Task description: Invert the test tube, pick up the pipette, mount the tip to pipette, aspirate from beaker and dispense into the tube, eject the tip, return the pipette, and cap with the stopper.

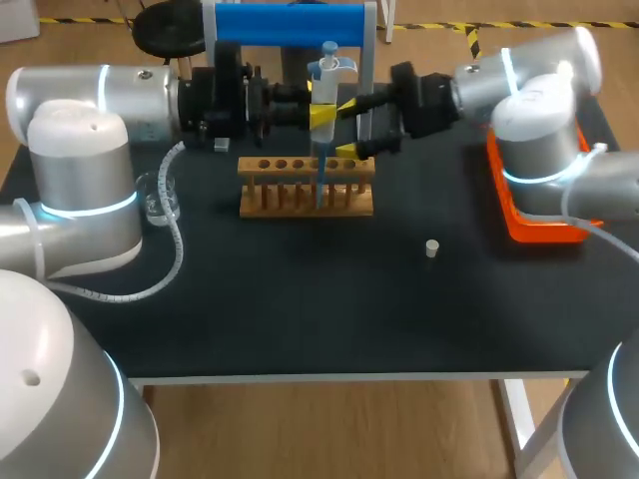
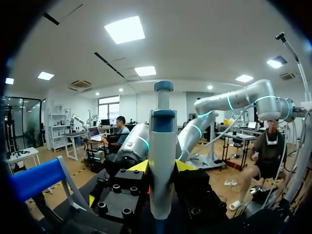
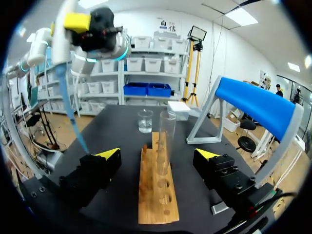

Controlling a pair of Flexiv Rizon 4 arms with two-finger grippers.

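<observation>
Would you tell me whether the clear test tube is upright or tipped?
Upright: the clear glass test tube stands vertically in the wooden rack.

Head view looks down from above and behind over the whole surface [image 1: 300,309]. Left wrist view sits close against the pipette [image 2: 162,161], facing level outward. Right wrist view skims low along the rack [image 3: 157,195] (both things show from overhead too).

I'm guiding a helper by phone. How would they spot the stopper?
Start at the wooden rack in the middle of the black table. Toward the orange tray, nearer the front edge, stands the stopper: a tiny white plug, touching nothing.
</observation>
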